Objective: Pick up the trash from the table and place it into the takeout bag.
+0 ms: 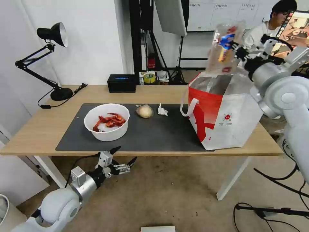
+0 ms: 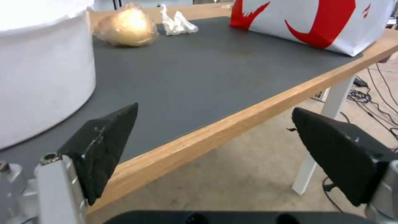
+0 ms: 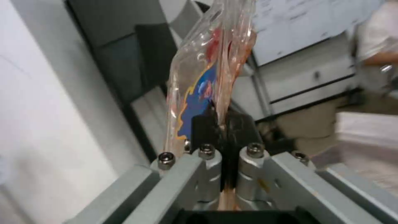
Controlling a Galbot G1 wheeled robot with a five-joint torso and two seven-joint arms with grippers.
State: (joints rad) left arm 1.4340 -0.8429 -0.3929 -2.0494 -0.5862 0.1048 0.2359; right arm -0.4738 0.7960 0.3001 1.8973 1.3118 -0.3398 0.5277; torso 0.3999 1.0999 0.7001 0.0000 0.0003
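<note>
Right gripper raised above open top of large boxy white takeout bag with red panel, fingers pinched tight on clear plastic bag with blue-and-orange label. Left gripper low, below near table edge, jaws spread wide, empty. On dark grey mat: white round bowl of red crayfish shells left, beige plastic-wrapped lump and crumpled white tissue farther back, bag at right.
</note>
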